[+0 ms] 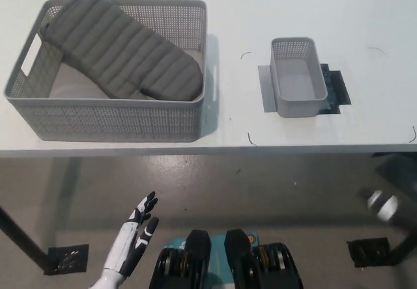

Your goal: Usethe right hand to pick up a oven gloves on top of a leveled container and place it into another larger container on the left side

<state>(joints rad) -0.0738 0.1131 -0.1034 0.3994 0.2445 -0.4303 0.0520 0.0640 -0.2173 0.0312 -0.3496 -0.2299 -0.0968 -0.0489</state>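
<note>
The grey quilted oven glove point(124, 51) lies slantwise inside the large grey mesh basket point(117, 116) at the table's left, its cuff resting on the basket's far left rim. The small grey container point(298, 77) to the right holds nothing and stands on a dark mat. My white left hand point(135, 233) hangs open below the table edge at the lower left. Of my black right arm only a blurred pale patch point(382, 204) shows at the lower right, below the table; the hand itself cannot be made out.
The white table's front edge point(208, 151) runs across the middle of the picture, with grey floor below it. Bare tabletop lies between the basket and the small container. A dark table foot point(65, 260) sits on the floor at the lower left.
</note>
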